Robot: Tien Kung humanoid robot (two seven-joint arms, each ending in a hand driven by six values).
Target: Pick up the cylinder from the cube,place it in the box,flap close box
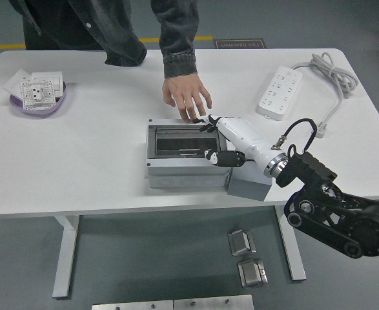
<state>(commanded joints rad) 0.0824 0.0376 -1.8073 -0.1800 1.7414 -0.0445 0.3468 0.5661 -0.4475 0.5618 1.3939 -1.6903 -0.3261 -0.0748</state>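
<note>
Grey plastic box point(186, 158), rectangular, sits at the middle of the white table point(99, 155); I see its lid flap lying down over the opening, dark window showing. Grey cube point(248, 186) stands just beside the box's right end, at the table's near edge. Cylinder: I cannot see it anywhere; the cube's top is partly hidden by my arm.

Right hand point(225, 139), white shell with black fingertips, reaches in from the right and lies across the right end of the box lid. Fingers point(208, 122) are extended and slightly apart near the far edge of the lid, thumb point(223, 157) pressed on the lid's near part; nothing is gripped. Black forearm trails off to the lower right corner.

Left hand: out of my view.

Person at the far side, dark denim sleeve, one hand point(186, 97) with fingertips down on the box's far edge, close to my fingers.

Purple dish point(37, 103) holding white switch plates, far left. White power strip point(280, 92) with coiled cable, far right.
</note>
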